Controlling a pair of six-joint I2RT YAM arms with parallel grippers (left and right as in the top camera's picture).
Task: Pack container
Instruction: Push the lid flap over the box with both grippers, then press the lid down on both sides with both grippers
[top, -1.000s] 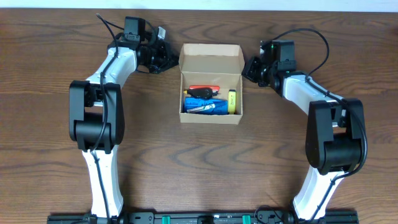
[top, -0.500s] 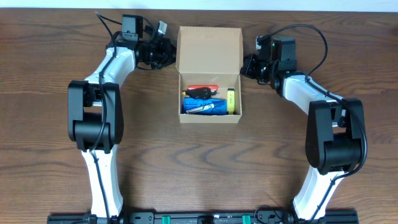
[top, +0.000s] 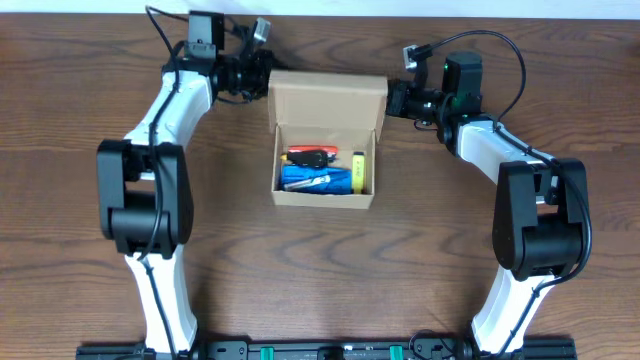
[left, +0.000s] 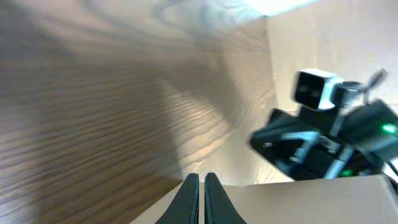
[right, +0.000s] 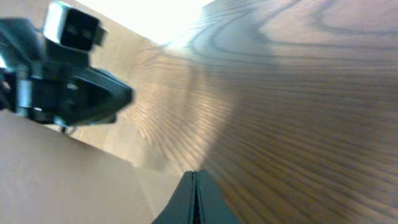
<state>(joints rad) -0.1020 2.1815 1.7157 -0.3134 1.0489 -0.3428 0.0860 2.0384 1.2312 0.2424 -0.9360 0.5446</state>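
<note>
Jaws shut on nothing, the left tool (top: 262, 77) and right tool (top: 393, 99) flank the open container's (top: 323, 199) lid (top: 327, 98) at the worktop's (top: 320, 275) far side.

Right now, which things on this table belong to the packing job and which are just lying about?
Job: container; blue packet, red-and-black tool and yellow item inside it; left end effector and right end effector, both shut, by its lid.
Not the job: wooden table.
</note>
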